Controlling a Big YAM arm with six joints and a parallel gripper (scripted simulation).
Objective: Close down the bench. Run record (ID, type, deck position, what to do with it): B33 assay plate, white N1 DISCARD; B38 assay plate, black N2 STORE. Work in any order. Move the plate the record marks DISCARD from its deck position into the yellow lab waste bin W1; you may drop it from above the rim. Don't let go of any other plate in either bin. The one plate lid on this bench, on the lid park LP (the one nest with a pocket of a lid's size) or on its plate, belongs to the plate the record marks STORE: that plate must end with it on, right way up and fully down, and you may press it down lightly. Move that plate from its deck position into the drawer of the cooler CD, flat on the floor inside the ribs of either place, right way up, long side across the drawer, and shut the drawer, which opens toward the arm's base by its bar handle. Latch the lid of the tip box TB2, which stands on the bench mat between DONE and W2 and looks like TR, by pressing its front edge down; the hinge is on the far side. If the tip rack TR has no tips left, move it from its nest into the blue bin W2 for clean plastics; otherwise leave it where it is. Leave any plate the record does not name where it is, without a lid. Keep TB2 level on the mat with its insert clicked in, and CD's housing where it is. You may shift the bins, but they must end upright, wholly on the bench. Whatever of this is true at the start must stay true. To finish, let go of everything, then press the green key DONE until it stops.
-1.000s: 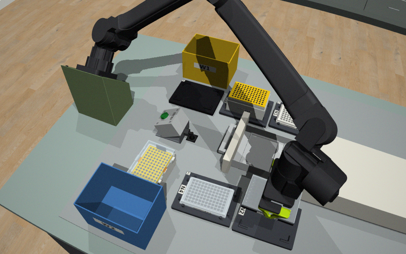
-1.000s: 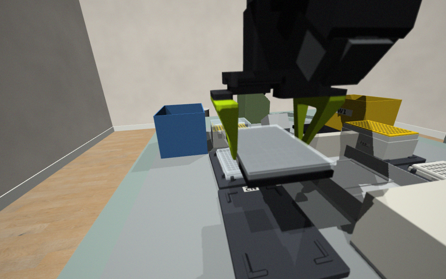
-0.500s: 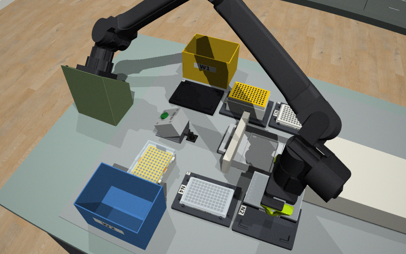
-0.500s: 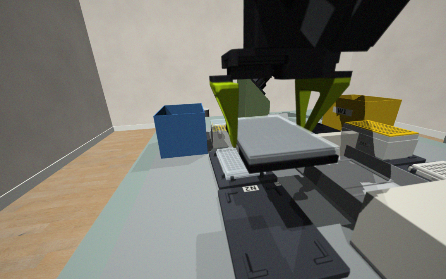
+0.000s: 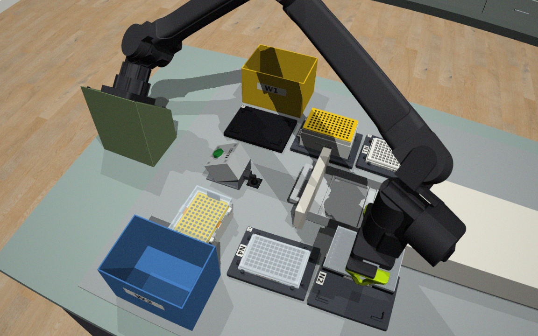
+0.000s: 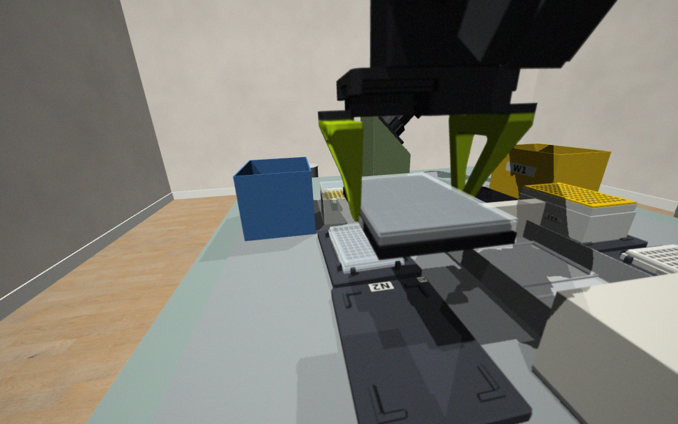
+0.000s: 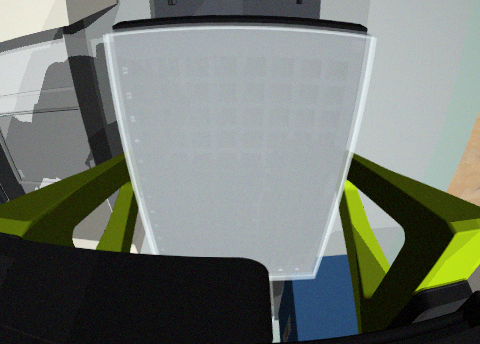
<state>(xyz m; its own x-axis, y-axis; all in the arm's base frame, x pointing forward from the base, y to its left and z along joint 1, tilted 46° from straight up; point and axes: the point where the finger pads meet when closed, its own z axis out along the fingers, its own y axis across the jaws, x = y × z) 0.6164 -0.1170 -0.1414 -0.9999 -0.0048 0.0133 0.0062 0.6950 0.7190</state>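
My gripper [image 6: 409, 211] is shut on the black assay plate, which wears its clear lid [image 7: 240, 144]. I hold it level in the air above nest N2 [image 5: 352, 296], toward the open cooler drawer [image 5: 337, 200]; it also shows in the overhead view [image 5: 346, 250]. The nest N2 [image 6: 415, 348] below is bare. The white assay plate [image 5: 381, 152] sits in nest N1 at the back right. The yellow bin W1 [image 5: 279, 79] stands at the back. The tip rack TR [image 5: 329, 131] has a yellow top with dark holes. Tip box TB2 [image 5: 201, 215] stands with its lid down.
A clear plate [image 5: 273, 259] sits in nest N4. The blue bin W2 [image 5: 162, 271] is at the front left. The green DONE key [image 5: 218, 153] sits on a grey block. A bare black nest [image 5: 260, 129] lies before W1. The cooler housing [image 5: 500, 238] runs along the right.
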